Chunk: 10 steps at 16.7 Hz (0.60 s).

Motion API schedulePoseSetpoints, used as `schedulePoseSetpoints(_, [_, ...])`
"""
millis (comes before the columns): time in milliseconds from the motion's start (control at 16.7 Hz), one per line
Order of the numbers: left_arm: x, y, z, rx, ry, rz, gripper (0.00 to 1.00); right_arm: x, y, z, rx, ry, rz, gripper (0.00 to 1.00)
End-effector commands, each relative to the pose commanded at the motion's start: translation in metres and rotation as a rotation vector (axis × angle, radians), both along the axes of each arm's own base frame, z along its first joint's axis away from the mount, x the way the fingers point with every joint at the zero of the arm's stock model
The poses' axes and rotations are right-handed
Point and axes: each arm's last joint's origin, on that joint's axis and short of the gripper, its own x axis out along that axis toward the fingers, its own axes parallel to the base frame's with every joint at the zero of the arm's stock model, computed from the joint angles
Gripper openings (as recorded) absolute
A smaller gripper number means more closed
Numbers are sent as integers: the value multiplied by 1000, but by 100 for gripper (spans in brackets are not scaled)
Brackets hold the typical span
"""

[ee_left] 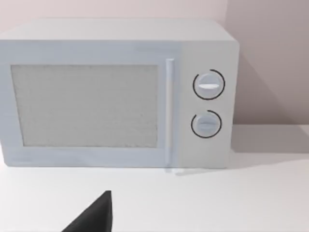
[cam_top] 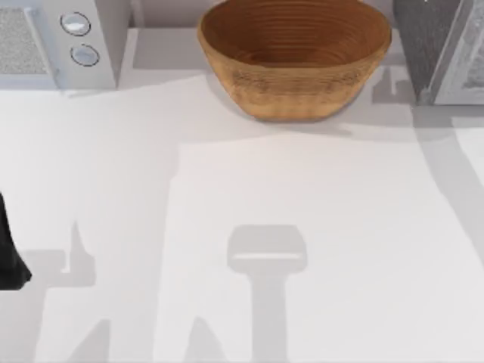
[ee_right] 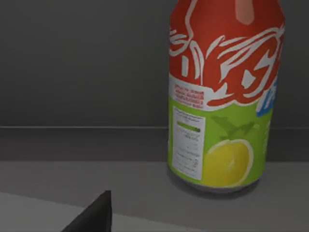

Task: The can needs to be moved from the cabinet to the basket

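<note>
White tabletop (cam_top: 302, 227) carried a microwave (cam_top: 60, 38) with 2 knobs at far left, and the left arm (cam_top: 9, 249) sat parked at the left edge. At centre back stood the basket (cam_top: 295, 57). Far right stood the cabinet (cam_top: 442, 49). Inside it, the can (ee_right: 222, 96) stood upright on the dark floor, close before the right pincer (ee_right: 91, 215); whether either pincer was wide or narrow, I cannot tell.

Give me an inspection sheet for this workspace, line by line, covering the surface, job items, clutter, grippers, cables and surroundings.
Surface: white table, shadowed.
Job's things: can upright on a dark grey floor, dark wall behind; basket at the table's back; cabinet at back right.
Clutter: white microwave at back left, door shut.
Grippers: left arm at the left edge; a dark fingertip near the can.
Cables: nothing seen.
Surroundings: pale wall.
</note>
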Motion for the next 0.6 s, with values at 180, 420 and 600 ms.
schedulePoseSetpoints(180, [0, 0, 0, 0, 0, 0, 100, 6, 2, 5, 1, -2, 2, 100])
schedulePoseSetpoints(420, [0, 0, 0, 0, 0, 0, 100, 5, 1, 5, 1, -5, -2, 100])
schedulePoseSetpoints(600, [0, 0, 0, 0, 0, 0, 100, 15, -1, 8, 2, -17, -2, 100])
